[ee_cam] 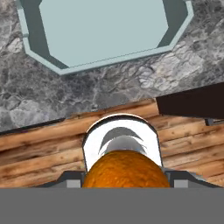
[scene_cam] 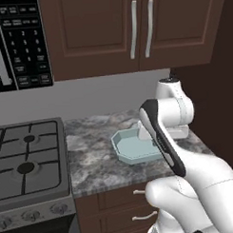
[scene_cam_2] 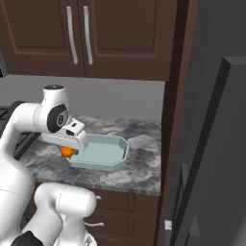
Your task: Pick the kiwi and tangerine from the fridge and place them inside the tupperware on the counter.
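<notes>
From the left base view my arm climbs from five o'clock and bends over the counter (scene_cam: 98, 159), where the tupperware (scene_cam: 123, 147) sits at about three o'clock from the stove (scene_cam: 29, 162). My wrist covers the tray's right half. At ten o'clock hangs a microwave (scene_cam: 20, 43) with a dark keypad; its white button lettering is too small to read. Two silver handles run down the brown cabinet doors (scene_cam: 134, 27) at twelve o'clock.

From the right base view the tangerine (scene_cam_2: 67, 152) peeks out as a bright orange ball under my wrist, at the tray's near left corner, just at its nine o'clock rim. My gripper (scene_cam_2: 67, 153) is clenched on it, though the fingers themselves are hidden by the hand. The tupperware (scene_cam_2: 113, 153) shows nearly whole here, its pale blue floor bare. A small dark disc on my wrist joint carries a white mark I cannot make out. The grey fridge (scene_cam_2: 211, 144) fills the side from two to five o'clock.

In the hand view the tangerine (ee_cam: 126, 169) bulges at six o'clock, held in my gripper (ee_cam: 126, 175). The tupperware (ee_cam: 105, 26) lies at twelve o'clock on the marbled counter (ee_cam: 131, 83), with a wooden floor (ee_cam: 43, 153) showing below the counter edge.
</notes>
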Controlling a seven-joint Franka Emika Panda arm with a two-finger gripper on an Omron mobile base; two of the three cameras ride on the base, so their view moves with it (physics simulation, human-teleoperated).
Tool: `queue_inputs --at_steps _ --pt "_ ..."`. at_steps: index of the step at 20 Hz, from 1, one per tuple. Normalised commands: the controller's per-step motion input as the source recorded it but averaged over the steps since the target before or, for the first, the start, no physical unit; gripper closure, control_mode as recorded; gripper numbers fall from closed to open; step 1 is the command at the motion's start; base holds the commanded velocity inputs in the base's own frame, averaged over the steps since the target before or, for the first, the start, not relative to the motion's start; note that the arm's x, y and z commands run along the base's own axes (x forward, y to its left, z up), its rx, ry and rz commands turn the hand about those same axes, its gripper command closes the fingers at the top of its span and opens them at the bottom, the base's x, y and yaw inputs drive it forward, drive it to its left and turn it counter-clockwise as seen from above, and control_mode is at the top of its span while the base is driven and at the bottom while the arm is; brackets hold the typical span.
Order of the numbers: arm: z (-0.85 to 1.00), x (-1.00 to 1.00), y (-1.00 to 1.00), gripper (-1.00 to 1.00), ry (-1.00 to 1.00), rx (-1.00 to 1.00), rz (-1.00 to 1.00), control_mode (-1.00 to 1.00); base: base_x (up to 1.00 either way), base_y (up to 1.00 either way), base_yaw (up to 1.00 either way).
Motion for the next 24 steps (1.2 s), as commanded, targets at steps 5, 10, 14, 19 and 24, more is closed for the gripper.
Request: queue_inputs --at_steps 5,10,14,19,24 --pt "-0.45 0.75 0.00 1.00 0.00 0.00 0.00 -1.00 0.00 0.00 0.00" --pt "-0.35 0.86 0.00 1.00 0.01 0.00 0.00 -1.00 0.00 0.00 0.00" --pt "-0.46 0.76 0.00 1.00 0.00 0.00 0.00 -1.00 0.00 0.00 0.00" --pt "-0.51 0.49 0.00 1.00 0.00 0.00 0.02 -1.00 0.00 0.00 0.00" --pt "-0.52 0.26 0.00 1.00 0.00 0.00 0.03 -1.00 0.00 0.00 0.00"
